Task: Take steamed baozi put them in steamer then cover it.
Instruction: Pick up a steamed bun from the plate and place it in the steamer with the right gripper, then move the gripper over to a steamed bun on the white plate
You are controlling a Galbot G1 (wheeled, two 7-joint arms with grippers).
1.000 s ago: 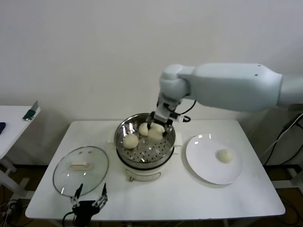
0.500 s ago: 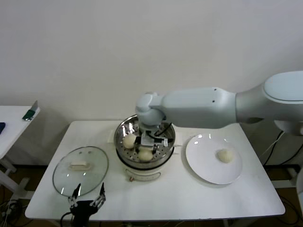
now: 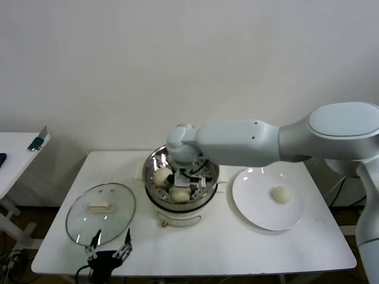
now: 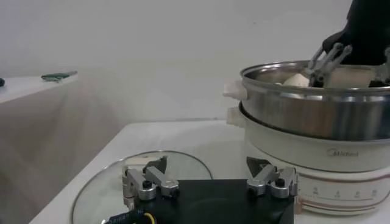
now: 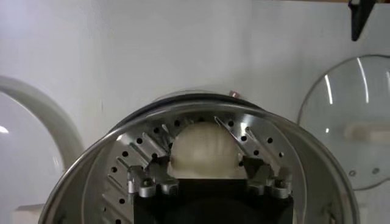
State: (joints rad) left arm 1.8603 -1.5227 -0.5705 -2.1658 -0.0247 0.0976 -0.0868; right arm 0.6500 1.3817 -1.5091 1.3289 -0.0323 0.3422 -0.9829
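Note:
The steel steamer stands mid-table on its white cooker base. In the head view two baozi show inside it, one on the left and one at the near side. My right gripper reaches down into the pot. Its wrist view shows that gripper open, its fingers flanking a baozi that rests on the perforated bottom. One more baozi lies on the white plate. The glass cover lies flat, left of the steamer. My left gripper hovers open at its near edge.
The white plate sits to the right of the steamer. My right arm crosses above the pot's far side and the plate's far edge. A side table with small objects stands at far left. The cover's cream handle points up.
My right gripper carried a baozi from the steamer's far side to its near side, lowered it and opened. The baozi now rests on the perforated bottom. The left arm stayed still.

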